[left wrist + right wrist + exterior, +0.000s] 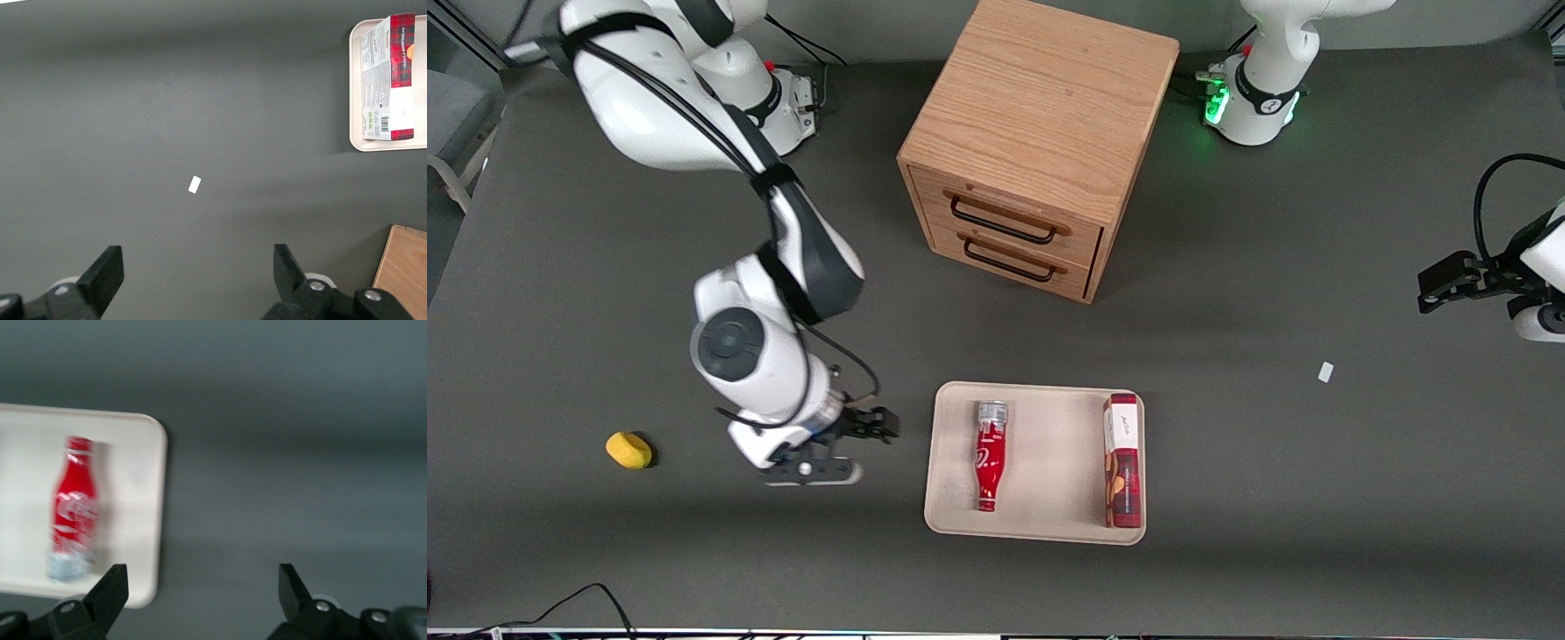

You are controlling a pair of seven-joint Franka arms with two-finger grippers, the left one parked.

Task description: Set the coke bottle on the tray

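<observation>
Front view shows the coke bottle (989,454) lying flat on the beige tray (1040,524), near the tray's edge toward the working arm, with a red-and-white box (1123,460) along the other edge. The right gripper (845,444) hangs over bare table just beside the tray, jaws apart and empty. Placement looks done; the next move calls only for pulling clear without nudging the tray.

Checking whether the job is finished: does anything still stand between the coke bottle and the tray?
Nothing does. The coke bottle already lies on its side in the tray, apart from the red-and-white box. The open claw hangs empty beside the tray.
</observation>
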